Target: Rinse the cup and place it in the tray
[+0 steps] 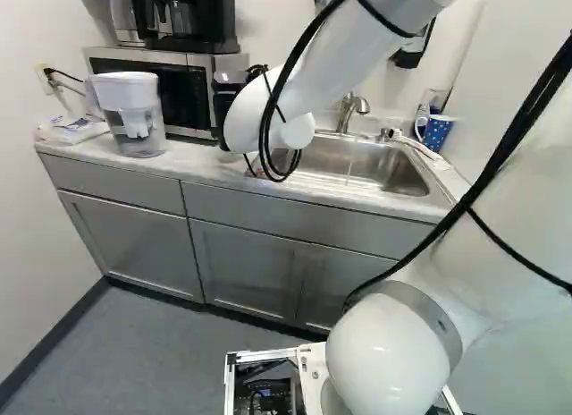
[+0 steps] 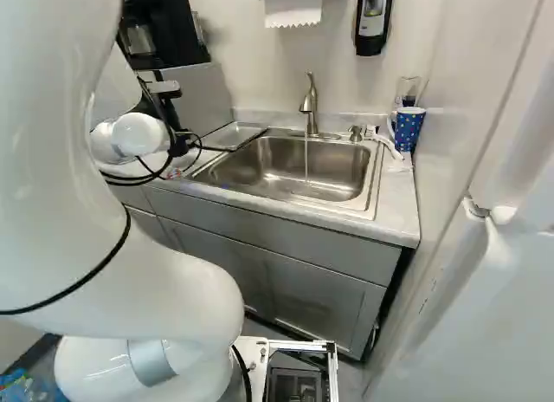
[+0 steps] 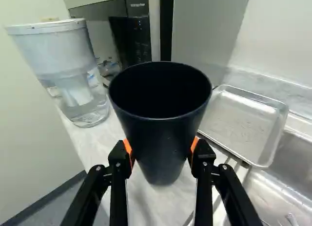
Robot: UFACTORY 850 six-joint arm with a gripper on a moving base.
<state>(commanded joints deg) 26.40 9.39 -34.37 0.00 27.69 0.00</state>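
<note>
Black hand, its two fingers pressed against the dark cup from either side, holds it mouth up over the table; whether the cup's base touches down I cannot tell. Just to its right lies the metal tray, while the water pitcher stands to the left. Farther right, a thin stream falls from the faucet into the sink. So the grasp is done; the rinse is probably left, though the pictures cannot settle it, and so is the placing in the tray
</note>
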